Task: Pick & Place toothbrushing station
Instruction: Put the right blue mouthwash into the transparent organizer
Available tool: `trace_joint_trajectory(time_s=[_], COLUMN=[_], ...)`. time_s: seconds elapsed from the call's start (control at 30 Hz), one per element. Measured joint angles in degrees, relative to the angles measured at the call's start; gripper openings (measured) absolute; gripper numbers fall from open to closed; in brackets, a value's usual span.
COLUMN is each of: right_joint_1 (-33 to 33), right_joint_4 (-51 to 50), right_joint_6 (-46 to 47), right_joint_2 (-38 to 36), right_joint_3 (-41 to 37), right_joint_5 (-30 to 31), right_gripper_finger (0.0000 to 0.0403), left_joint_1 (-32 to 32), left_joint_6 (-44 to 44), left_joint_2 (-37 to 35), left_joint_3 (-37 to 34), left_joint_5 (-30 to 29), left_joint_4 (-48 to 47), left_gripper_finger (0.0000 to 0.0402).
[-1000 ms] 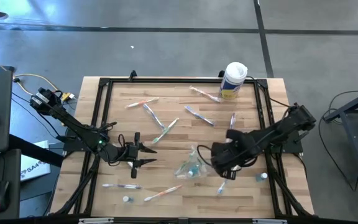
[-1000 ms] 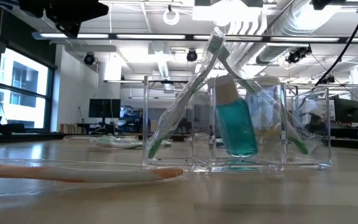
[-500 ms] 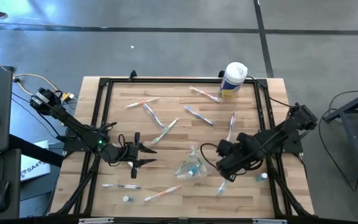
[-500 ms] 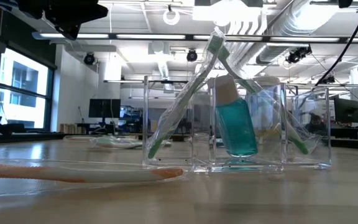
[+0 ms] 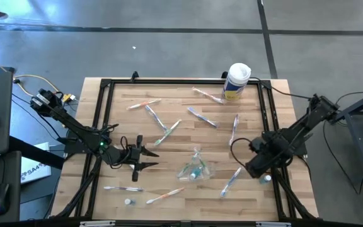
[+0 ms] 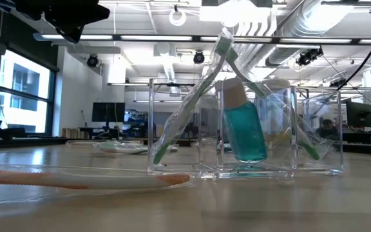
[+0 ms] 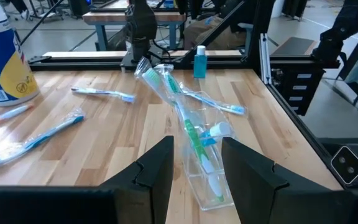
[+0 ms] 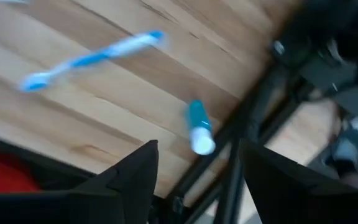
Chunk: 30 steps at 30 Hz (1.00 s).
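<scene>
The clear plastic organiser (image 5: pixel 195 167), holding green toothbrushes and a small teal tube, is seen at the table's centre, toward six o'clock. The right gripper (image 5: pixel 255 168), jaws apart and empty, is placed at three o'clock of it, above a small white-capped teal tube (image 8: pixel 197 128). The left gripper (image 7: pixel 196 163), jaws apart, is held facing the organiser from nine o'clock. A collecting step is judged in hand; descent and closure on the loose tube are called for next.

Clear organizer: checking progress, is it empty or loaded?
Loaded: the clear organizer holds green-tipped toothbrushes and a small teal bottle.
</scene>
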Motion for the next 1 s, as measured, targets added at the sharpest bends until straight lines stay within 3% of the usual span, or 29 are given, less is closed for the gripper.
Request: trace_joint_trajectory(time_s=[0.17, 0.6, 1.0], right_joint_1=[2.0, 9.5, 12.9], right_joint_4=[1.5, 11.4, 18.1], right_joint_6=[2.7, 13.6, 18.7], right_joint_2=[-1.0, -0.9, -0.9], right_joint_3=[-5.0, -11.3, -15.3], right_joint_5=[-5.6, -8.3, -6.9], right_gripper_finger=[0.0216, 0.0215, 0.0215], left_joint_1=[0.0, 0.0, 0.0], left_joint_6=[0.0, -0.5, -0.6], left_joint_2=[0.0, 0.0, 0.0], left_joint_3=[0.0, 0.0, 0.0], left_joint_5=[0.0, 0.0, 0.1], left_joint_4=[0.0, 0.1, -0.2], left_gripper_finger=[0.0136, 0.0136, 0.0136])
